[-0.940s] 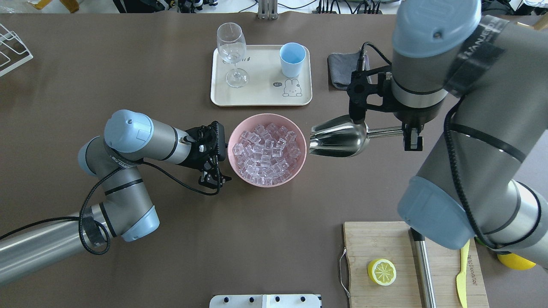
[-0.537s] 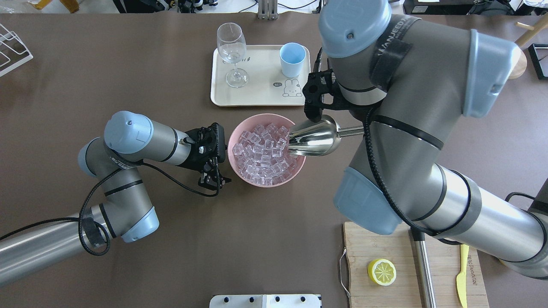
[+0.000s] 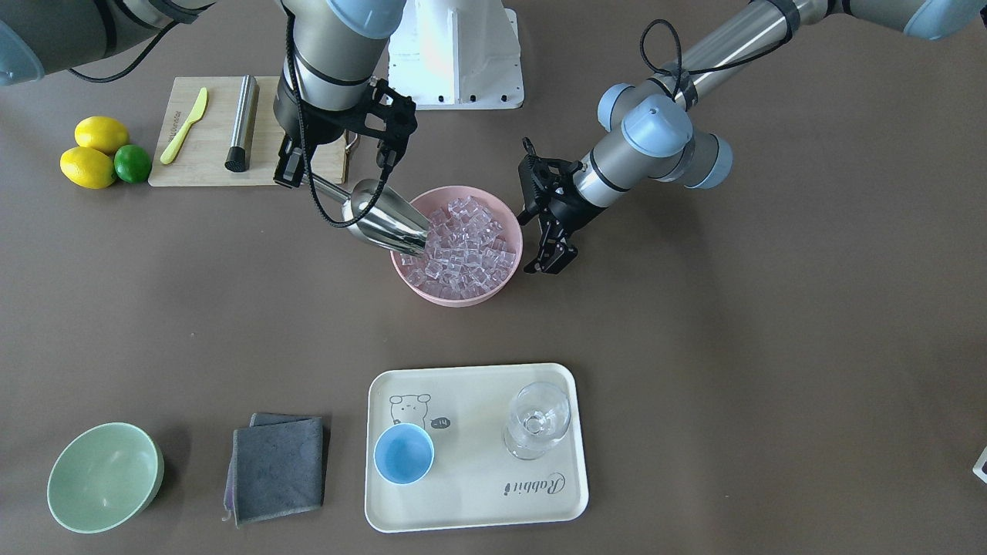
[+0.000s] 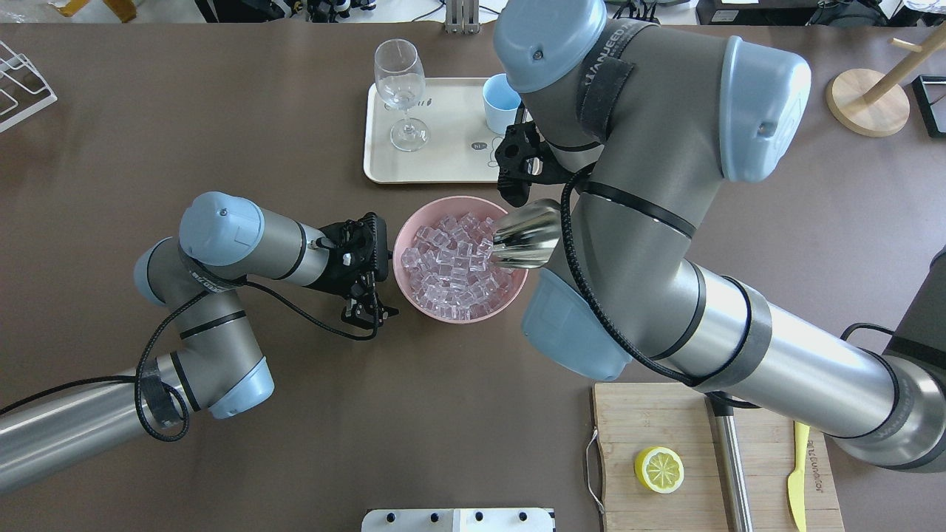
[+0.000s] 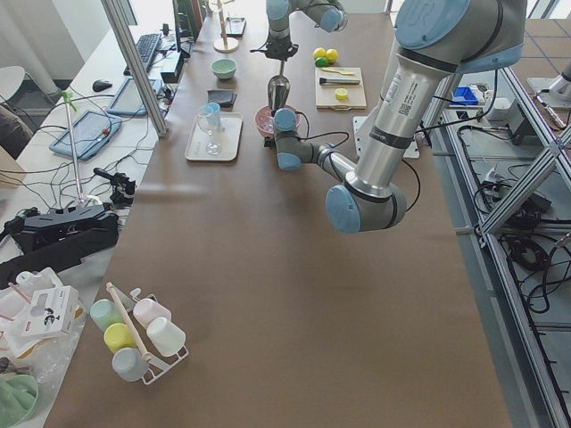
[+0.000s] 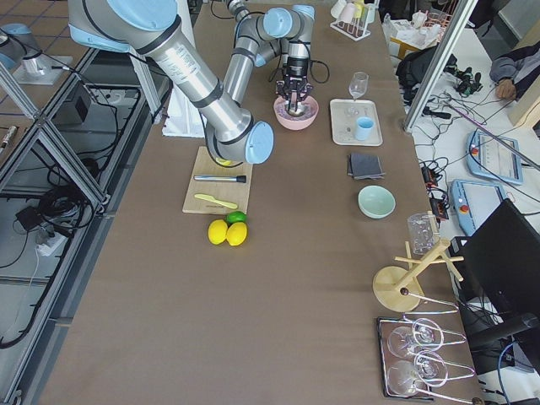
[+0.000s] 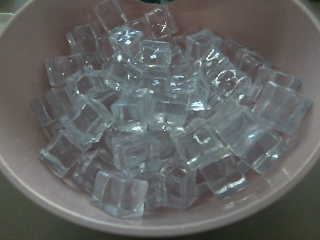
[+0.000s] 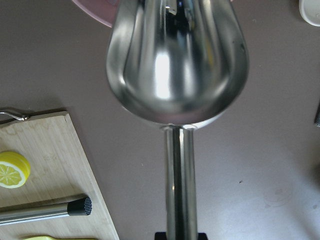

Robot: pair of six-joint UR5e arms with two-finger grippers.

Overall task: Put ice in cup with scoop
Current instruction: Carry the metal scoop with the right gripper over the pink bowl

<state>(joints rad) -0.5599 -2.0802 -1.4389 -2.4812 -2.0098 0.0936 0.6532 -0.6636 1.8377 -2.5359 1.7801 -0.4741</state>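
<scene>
The silver scoop [image 3: 385, 220] is tilted mouth-down, its front edge pushed among the ice [image 3: 466, 247] at one side of the pink bowl [image 3: 456, 303]. My right gripper [image 3: 297, 177] is shut on the scoop's handle. In the overhead view the scoop [image 4: 525, 235] shows at the bowl's right, and the arm hides that gripper. In the right wrist view the scoop's head fills the upper middle of the frame. My left gripper [image 4: 366, 314] is beside the bowl's [image 4: 458, 319] left rim, apart from it, open and empty. The light-blue cup [image 3: 403, 453] stands upright on the cream tray [image 3: 540, 501].
A clear stemmed glass [image 3: 537, 420] stands on the tray beside the cup. A grey cloth [image 3: 276, 466] and a pale green bowl [image 3: 104, 478] lie near the tray. A cutting board [image 4: 650, 421] holds a lemon half [image 4: 658, 469], a steel cylinder and a yellow knife.
My right arm has swung left, carrying the scoop from beside the bowl over its rim and into the ice. My left arm has not moved.
</scene>
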